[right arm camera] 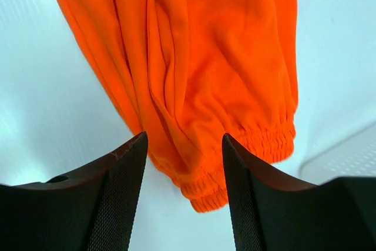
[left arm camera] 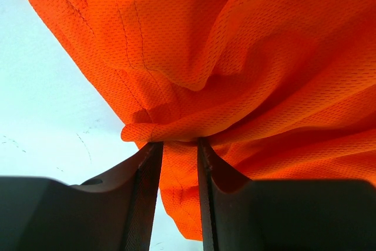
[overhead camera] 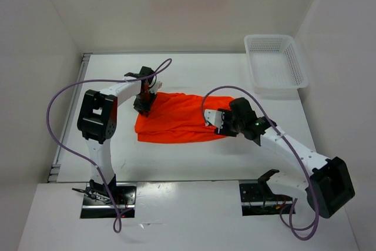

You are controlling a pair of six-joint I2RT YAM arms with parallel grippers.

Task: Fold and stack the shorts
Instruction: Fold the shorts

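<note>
Shorts (overhead camera: 179, 119): a rumpled orange slab in the middle of the table (overhead camera: 194, 160), between both arms, not yet squared. Basket (overhead camera: 275, 63) stands well apart at the far right corner. Left gripper (left arm camera: 179, 145): narrow, part open over a bunched fold at the cloth's left edge. Right gripper (right arm camera: 184, 142): jaws apart over the gathered elastic edge, holding nothing.

Risks, as I judge them:
- Pull with the left alone and the free right end drags, smearing your fold.
- The thin mesh may slip from the pinch.
- Close the right too high and you take only the top layer.

mesh-knit cloth shorts (left arm camera: 264, 57), matt plastic basket (overhead camera: 275, 62)
</note>
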